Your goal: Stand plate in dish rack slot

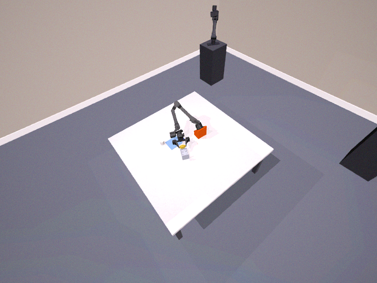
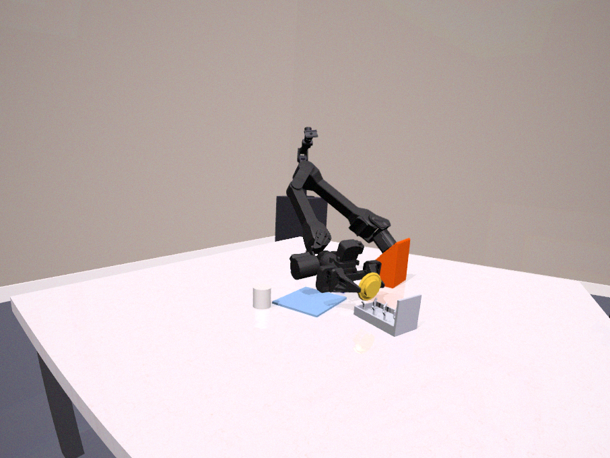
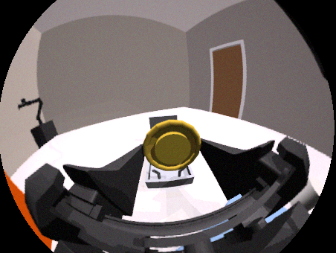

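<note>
A yellow round plate [image 1: 182,146] [image 2: 369,286] [image 3: 172,145] stands nearly upright between the fingertips of my gripper, held by opposite edges of its rim. My gripper [image 3: 171,144] is shut on the plate and level, pointing out over the near end of the rack. The grey dish rack [image 1: 185,157] [image 2: 408,314] [image 3: 169,182] stands on the table just beyond and below the plate, with small rails inside and a tall end wall at its far end. The plate is above the rack's rails and does not visibly touch them. In the wrist view it hides part of the rack.
A blue mat [image 1: 171,144] [image 2: 309,301] lies under and beside the arm. A white cylinder [image 1: 162,142] [image 2: 261,297] stands beside the mat. An orange block [image 1: 200,132] [image 2: 396,265] stands at the arm's base side, right of the gripper in the top and exterior views.
</note>
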Robot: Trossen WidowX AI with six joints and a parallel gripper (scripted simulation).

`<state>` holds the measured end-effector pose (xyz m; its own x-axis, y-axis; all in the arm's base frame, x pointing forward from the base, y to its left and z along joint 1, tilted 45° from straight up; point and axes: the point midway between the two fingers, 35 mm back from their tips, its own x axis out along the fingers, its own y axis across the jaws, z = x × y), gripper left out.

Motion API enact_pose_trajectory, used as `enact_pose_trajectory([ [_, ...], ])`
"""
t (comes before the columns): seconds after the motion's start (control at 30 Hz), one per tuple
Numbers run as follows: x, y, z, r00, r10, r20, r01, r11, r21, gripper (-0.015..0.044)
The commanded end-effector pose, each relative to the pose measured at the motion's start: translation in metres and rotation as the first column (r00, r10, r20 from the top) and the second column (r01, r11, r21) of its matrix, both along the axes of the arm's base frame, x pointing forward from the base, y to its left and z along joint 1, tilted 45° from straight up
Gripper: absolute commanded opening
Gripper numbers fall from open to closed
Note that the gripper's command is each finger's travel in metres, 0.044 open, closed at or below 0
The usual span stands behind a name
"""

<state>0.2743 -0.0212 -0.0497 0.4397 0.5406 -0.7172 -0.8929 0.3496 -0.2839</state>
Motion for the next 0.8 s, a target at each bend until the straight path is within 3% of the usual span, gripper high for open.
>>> enact_pose_trajectory([
  [0.0,-0.002,0.003,-0.003,1.0,-0.001,-0.007,0.001,1.0,0.003,0.0],
  [0.77,0.001,0.001,-0.027,1.0,0.002,0.015,-0.002,1.0,-0.006,0.0],
])
